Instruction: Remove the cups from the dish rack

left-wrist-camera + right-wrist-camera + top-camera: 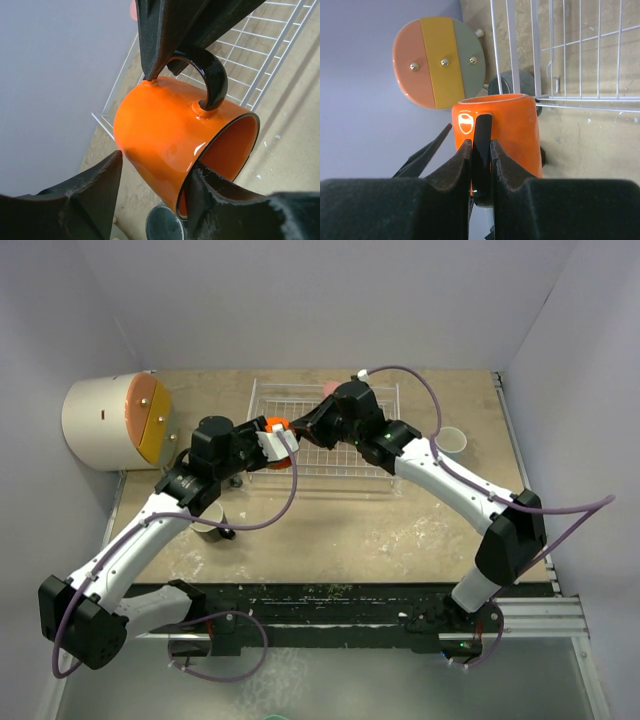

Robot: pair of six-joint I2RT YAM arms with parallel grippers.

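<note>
The orange mug (pixel 277 426) with a black handle hangs in the air over the left end of the white wire dish rack (pixel 330 462). My right gripper (pixel 300 427) is shut on the handle, seen up close in the right wrist view (pixel 480 145). My left gripper (pixel 156 162) is open around the mug's (pixel 160 125) rim. One finger is inside the mouth and the other stands clear of the outer wall. A pink tumbler (pixel 330 389) shows at the rack's far edge, mostly hidden by the right arm. A grey-teal mug (pixel 165 225) stands on the table below the orange mug.
A cream cylinder (pixel 100 420) with an orange-yellow face lies at the far left. A pale cup (pixel 452 441) stands on the table right of the rack. Another cup (pixel 208 521) stands under my left arm. Walls close in on three sides.
</note>
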